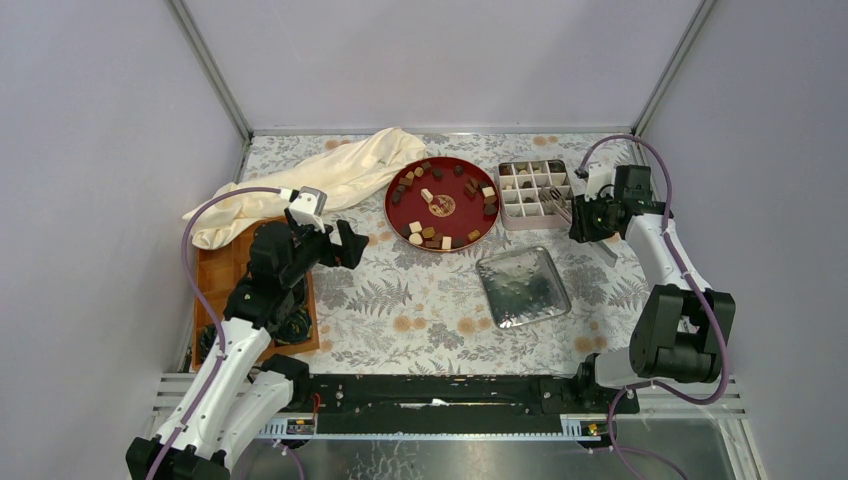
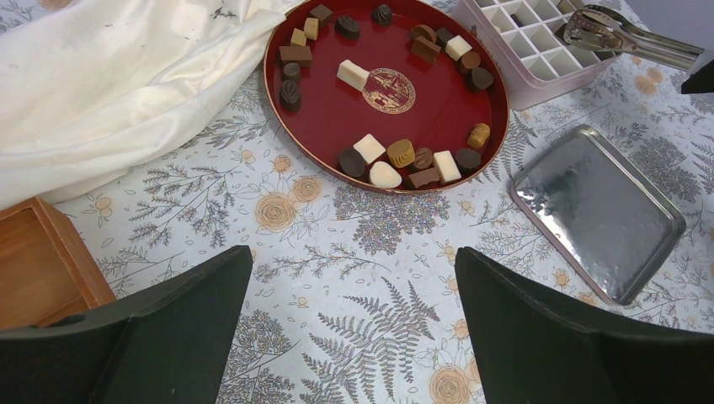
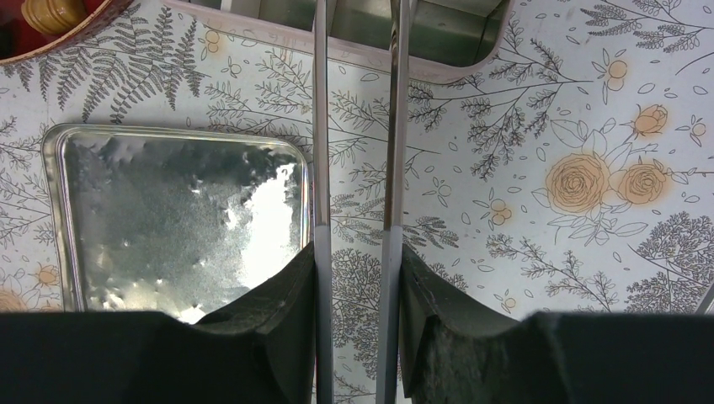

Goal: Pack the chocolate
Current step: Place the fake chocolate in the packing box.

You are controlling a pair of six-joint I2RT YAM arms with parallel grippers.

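Observation:
Several chocolate pieces (image 1: pixel 428 232) (image 2: pixel 369 148), dark, tan and cream, lie round the red round tray (image 1: pixel 392 205) (image 2: pixel 438 109). A pale divided box (image 1: pixel 533 192) (image 2: pixel 530 42) (image 3: pixel 438 34) stands right of it, with a few pieces in its far cells. My right gripper (image 1: pixel 585 218) (image 3: pixel 358 252) is shut on metal tongs (image 1: pixel 558 205) (image 2: pixel 623 38) (image 3: pixel 396 126), whose arms reach over the box's near right corner; their tips are cut off in the right wrist view. My left gripper (image 1: pixel 350 245) (image 2: pixel 354 261) hangs open over the floral tablecloth, short of the red tray, holding nothing.
A shiny metal lid (image 1: pixel 522 287) (image 2: pixel 598 210) (image 3: pixel 168 210) lies in front of the box. A cream cloth (image 1: pixel 320 175) (image 2: pixel 109 76) is bunched left of the red tray. A wooden tray (image 1: pixel 215 275) (image 2: pixel 34 261) sits under the left arm. Walls close in the left, right and back.

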